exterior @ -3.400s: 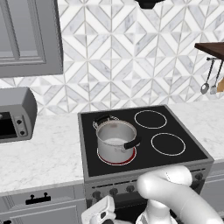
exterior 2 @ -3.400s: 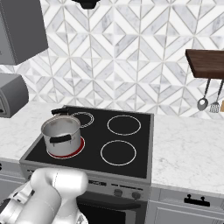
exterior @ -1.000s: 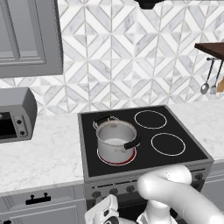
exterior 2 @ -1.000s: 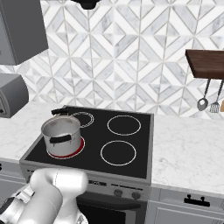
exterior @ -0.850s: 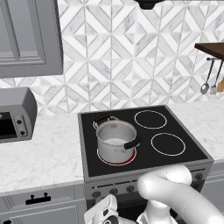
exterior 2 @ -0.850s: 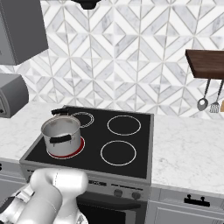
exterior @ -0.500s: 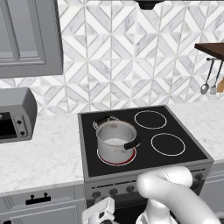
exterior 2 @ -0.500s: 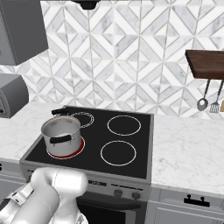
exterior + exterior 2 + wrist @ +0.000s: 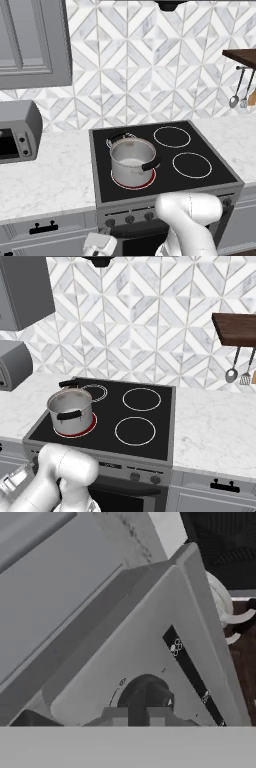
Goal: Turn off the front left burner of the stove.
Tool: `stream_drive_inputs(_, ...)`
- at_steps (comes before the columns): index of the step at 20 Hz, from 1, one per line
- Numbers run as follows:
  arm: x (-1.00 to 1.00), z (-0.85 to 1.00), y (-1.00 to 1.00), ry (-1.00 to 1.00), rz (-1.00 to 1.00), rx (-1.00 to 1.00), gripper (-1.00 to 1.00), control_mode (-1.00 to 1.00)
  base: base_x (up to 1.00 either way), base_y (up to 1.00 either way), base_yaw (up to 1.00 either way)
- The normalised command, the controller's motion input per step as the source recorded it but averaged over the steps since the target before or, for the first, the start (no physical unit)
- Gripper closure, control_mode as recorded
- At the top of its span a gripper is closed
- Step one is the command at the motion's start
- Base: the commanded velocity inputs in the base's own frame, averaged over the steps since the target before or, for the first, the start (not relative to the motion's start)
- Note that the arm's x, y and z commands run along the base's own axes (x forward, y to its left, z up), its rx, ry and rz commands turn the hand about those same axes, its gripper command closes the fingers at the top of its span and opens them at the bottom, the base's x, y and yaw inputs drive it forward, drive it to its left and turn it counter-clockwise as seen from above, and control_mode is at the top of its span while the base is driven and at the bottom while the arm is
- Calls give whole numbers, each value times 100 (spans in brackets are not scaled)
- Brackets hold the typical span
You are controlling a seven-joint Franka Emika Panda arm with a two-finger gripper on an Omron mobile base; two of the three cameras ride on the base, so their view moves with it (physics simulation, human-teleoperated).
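The stove [image 9: 200, 182] is a black glass cooktop with a grey front panel [image 9: 165, 205]. Its front left burner [image 9: 134, 183] glows red under a steel pot [image 9: 132, 159], and it shows the same way in the right base view, burner [image 9: 88, 427] under pot [image 9: 69, 404]. My gripper [image 9: 136, 714] is low in front of the panel, with both fingertips pressed close on either side of a dark round knob [image 9: 148, 693] at the panel's left end. It looks shut on that knob. My white hand [image 9: 100, 245] shows below the left knobs [image 9: 110, 222].
Two thin white rings [image 9: 192, 164] mark the right burners. A grey toaster oven [image 9: 17, 131] stands on the marble counter to the left. Utensils [image 9: 235, 100] hang under a wooden shelf at right. My own elbow [image 9: 189, 209] bulks in front of the stove panel.
My hand has shifted slightly left at the bottom of the left base view. The burner under the pot still glows red, and the pot has not moved.
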Motion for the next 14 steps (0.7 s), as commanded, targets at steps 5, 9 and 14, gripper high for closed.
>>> stream_drive_inputs(5,93,50,8,6,-5,4,100,-100,0,0,0)
stream_drive_inputs(9,90,75,-6,10,0,9,100,-100,0,0,0)
stream_drive_inputs(14,72,97,-56,8,0,18,100,-100,0,0,0)
